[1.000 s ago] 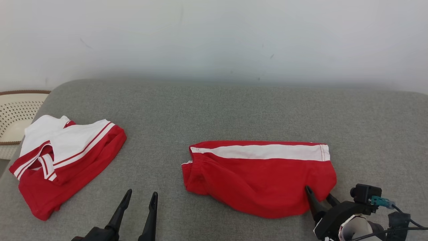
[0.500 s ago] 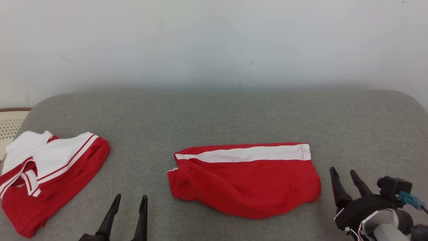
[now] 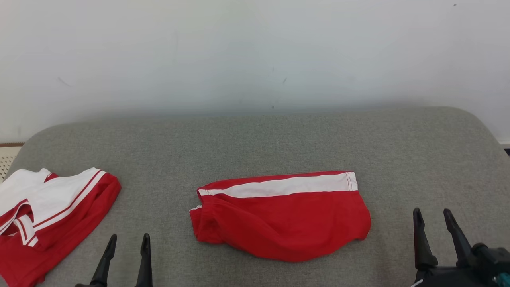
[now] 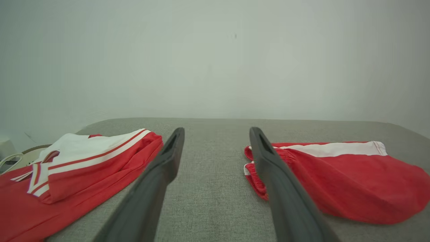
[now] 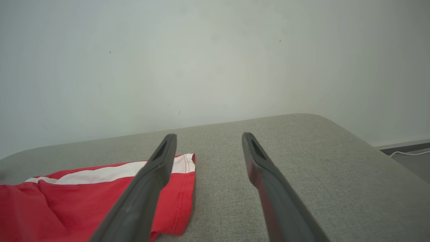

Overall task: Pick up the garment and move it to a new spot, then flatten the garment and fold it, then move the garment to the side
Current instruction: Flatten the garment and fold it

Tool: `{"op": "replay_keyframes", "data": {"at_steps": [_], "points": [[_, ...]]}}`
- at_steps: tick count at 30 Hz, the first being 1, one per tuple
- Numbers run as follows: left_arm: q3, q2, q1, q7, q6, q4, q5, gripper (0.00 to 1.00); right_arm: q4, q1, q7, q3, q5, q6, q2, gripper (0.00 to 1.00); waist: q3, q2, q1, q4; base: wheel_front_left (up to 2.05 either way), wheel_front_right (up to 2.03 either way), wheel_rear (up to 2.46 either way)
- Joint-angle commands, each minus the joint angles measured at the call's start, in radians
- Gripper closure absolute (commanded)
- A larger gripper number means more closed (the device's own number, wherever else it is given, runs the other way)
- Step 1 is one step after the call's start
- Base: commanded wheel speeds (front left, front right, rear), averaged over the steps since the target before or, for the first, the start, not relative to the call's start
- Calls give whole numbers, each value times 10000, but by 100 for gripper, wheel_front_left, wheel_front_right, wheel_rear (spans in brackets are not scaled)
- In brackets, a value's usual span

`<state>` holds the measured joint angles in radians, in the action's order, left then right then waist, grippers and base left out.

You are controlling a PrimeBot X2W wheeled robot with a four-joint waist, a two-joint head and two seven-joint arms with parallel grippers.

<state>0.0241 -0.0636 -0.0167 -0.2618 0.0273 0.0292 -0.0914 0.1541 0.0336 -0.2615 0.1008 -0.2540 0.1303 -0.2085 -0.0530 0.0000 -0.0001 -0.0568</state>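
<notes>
Since a second ago the right gripper (image 3: 432, 212) has come off the red garment (image 3: 281, 217): its fingers were then pressed against the garment's near right corner, and now they stand clear of it, off to its right with a strip of bare grey surface (image 3: 255, 139) between, spread wide and holding nothing. Over the same second the head camera has swung, so the whole scene sits further left in that view, but the red garment itself lies as it did. It rests flat in the middle of the surface, folded into one broad band, with a white stripe along its far edge, the gathered waistband at its left end and a stitched hem at its right end; its near edge bulges in a soft curve. The left gripper (image 3: 130, 236) hangs on the near side, to the left of the red garment and not touching it, its fingers pointing away from the robot, wide apart and empty. In the left wrist view the waistband end shows just past the right-hand finger. Well to the left of the red garment lies a red-and-white garment (image 3: 51, 207), loosely folded at the surface's left edge, and beyond that shows a sliver of a cream perforated basket (image 3: 6, 157). A pale wall (image 3: 255, 52) rises behind the red garment. Far to its right, past the rounded end of the surface, a white cable (image 5: 408, 152) lies on the floor.
</notes>
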Motion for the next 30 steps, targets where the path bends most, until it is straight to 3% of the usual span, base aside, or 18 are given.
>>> {"op": "replay_keyframes", "data": {"at_steps": [1,5,10,30], "points": [[-69,-66,226,-48,-1,-34,29,0,-128,-231,-51,-35,132,8,82,0,-5,0,1,0,0,0,0],[-162,-88,221,-48,-21,-4,69,0,-735,-787,-51,-214,444,8,384,0,-35,0,1,15,0,0,0],[-80,-208,286,-48,-175,175,222,0,-1168,-1142,-51,209,426,8,306,0,-47,0,1,-19,0,0,0],[-15,-203,207,-48,-223,406,387,0,-906,-1066,-53,414,398,8,341,0,-42,0,1,65,0,0,0]]}}
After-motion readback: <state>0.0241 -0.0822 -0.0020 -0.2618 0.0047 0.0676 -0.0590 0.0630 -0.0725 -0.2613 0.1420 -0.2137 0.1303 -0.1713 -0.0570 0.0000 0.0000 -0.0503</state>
